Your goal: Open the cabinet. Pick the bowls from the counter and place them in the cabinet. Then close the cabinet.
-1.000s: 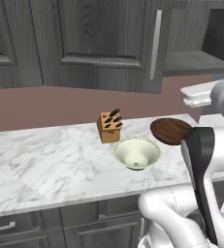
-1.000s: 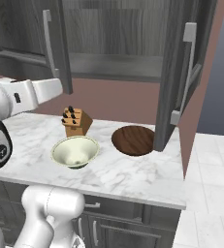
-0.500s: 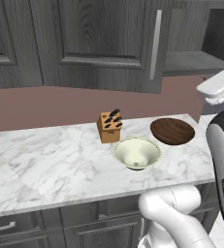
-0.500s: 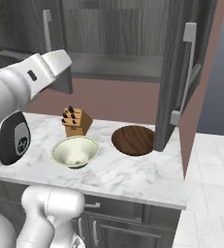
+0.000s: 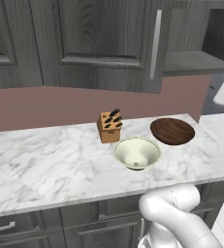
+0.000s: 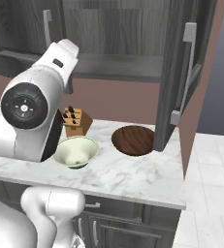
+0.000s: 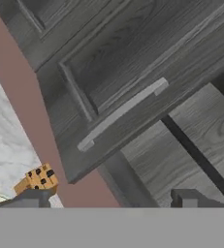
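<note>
dark grey-brown cabinet [image 6: 133, 38] hangs above the counter [image 5: 45, 169], its right door [image 6: 184, 82] swung out, its left door [image 5: 104, 43] partly open. both bowls sit under it beside the knife block [image 5: 109, 127]: cream bowl [image 5: 137, 153] and wooden bowl [image 5: 172, 131]. the claw [image 7: 111, 199] stands wide, empty, near the left door's handle [image 7: 123, 112]. likely risk: the arm clips that partly open door.

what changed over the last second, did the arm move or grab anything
The arm swung: in the left base view it went out toward the right edge, and in the right base view it rose in front, near the knife block. The gripper holds nothing and faces the partly open left cabinet door's handle. The cream bowl, the wooden bowl and the open right door stayed put.
</note>
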Available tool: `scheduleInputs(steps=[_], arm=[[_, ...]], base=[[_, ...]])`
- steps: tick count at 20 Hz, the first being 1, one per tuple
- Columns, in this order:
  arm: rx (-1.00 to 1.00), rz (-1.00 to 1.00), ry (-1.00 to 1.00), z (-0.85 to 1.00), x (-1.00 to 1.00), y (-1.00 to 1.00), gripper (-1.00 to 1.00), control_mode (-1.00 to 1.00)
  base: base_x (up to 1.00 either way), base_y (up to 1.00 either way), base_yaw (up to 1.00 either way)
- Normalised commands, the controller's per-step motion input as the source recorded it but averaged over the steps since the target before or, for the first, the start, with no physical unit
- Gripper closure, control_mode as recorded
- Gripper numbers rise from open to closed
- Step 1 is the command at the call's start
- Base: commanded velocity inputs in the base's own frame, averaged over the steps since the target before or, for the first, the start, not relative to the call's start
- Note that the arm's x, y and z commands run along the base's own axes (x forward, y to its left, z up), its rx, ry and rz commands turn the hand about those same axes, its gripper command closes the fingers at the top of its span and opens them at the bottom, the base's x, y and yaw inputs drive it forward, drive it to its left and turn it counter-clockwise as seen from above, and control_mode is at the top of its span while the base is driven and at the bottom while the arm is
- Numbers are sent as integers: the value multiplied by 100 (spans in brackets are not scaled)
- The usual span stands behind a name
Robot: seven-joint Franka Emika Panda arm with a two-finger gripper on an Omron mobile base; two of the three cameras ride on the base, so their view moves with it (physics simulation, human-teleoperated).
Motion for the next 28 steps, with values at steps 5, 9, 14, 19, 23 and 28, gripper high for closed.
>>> scheduleInputs(steps=[5, 9, 14, 19, 23, 28], arm=[[-30, 2, 1, -2, 3, 13, -100, -100], [-25, 0, 0, 0, 21, 12, -100, -100], [-17, 0, -3, -29, 52, 3, -100, -100], [-1, 3, -5, -33, 58, 0, -100, -100], [0, 10, -2, -1, 40, 0, -100, -100], [0, 17, 0, 0, 41, 0, -100, -100]], base=[[0, 0, 0], [0, 0, 0], [0, 0, 0], [0, 0, 0], [0, 0, 0], [0, 0, 0]])
